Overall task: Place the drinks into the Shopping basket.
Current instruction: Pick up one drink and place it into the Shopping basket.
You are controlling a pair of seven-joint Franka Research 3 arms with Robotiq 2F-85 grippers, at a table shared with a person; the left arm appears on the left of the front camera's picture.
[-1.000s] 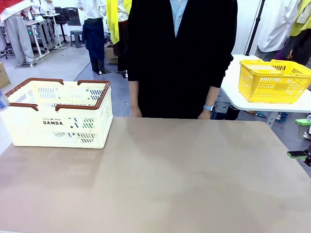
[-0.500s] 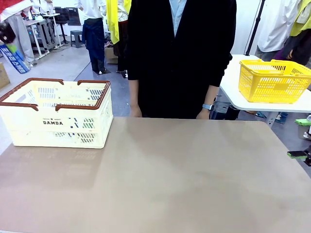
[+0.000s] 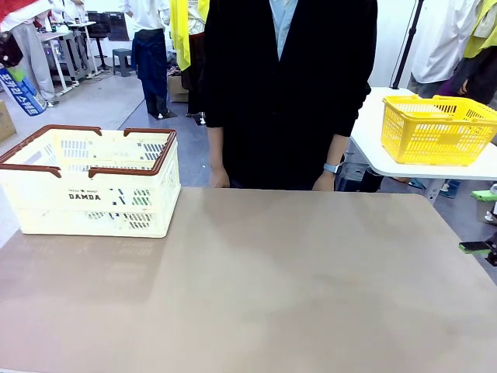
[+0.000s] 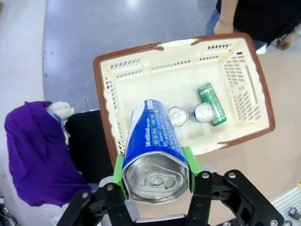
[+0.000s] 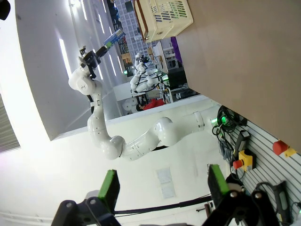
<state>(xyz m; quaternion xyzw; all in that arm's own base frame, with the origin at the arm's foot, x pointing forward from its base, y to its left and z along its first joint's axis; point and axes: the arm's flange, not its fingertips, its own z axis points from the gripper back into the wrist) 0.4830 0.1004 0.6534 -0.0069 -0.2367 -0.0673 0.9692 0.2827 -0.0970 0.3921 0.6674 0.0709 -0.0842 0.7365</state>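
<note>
Left gripper [image 4: 155, 175] clamped on a blue drink can [image 4: 153, 148], green pads pressing its two sides, silver top toward the wrist camera, body slanting down toward the basket. Held high above the cream Shopping basket [image 4: 106, 94], over its near brown rim. Seen from the front as a blue can [image 3: 21, 89] tilted at the far left edge, up above the Shopping basket [image 3: 101, 202].

Inside the basket, down on the floor of it: one green can [image 4: 211, 103] lying on its side, and two more cans showing silver tops, one [image 4: 178, 116] just beside the other [image 4: 203, 112], the second touching the green one.

Basket sitting at the left far corner of the tan worktop [image 3: 295, 287], "DAMDA" lettering facing the robot. Person in black standing at the far edge, hands [image 3: 218, 179] down by the worktop's rim. Yellow mesh basket [image 3: 439, 128] on a separate white table, well apart to the right.

Right gripper [image 5: 162, 188] spread wide, nothing between its green pads, off the worktop's right side.
</note>
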